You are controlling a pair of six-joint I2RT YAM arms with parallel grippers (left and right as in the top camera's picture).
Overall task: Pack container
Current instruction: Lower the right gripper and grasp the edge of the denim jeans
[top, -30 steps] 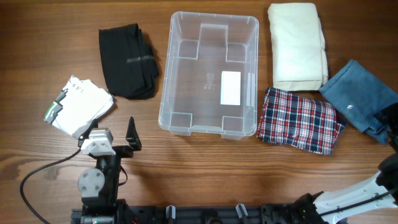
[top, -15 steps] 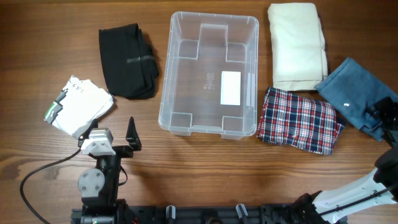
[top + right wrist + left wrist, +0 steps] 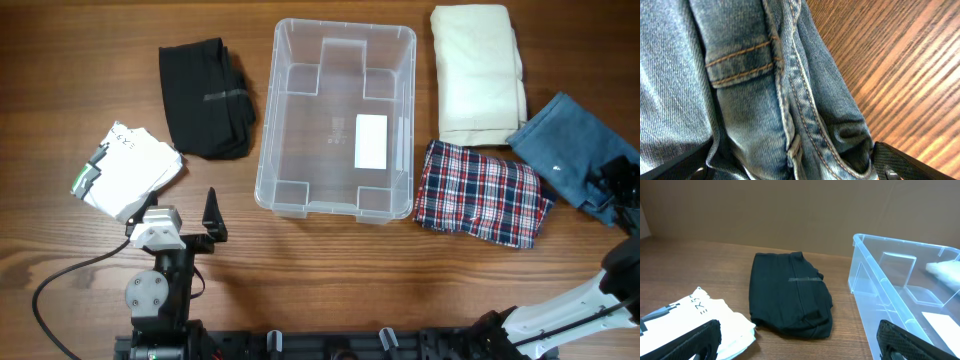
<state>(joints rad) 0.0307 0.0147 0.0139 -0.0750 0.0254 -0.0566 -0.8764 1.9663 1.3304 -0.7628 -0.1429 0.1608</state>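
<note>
Mid-table (image 3: 300, 270): container (image 3: 322, 150), clear, upright, white label on base. Left of it: black garment (image 3: 205, 97); nearer the arms, white printed garment (image 3: 125, 170). Right of it: cream garment (image 3: 478, 72), plaid garment (image 3: 480, 192) beside the container's near corner, jeans (image 3: 575, 155) farthest right. Left gripper (image 3: 182, 212): jaws fully apart, holding nothing, beside white garment. Right gripper (image 3: 790, 165): jaws spread wide across the jeans' folded edge, not clamped.

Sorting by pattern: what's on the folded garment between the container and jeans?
The garment is red-white-navy plaid; clearest overhead.
</note>
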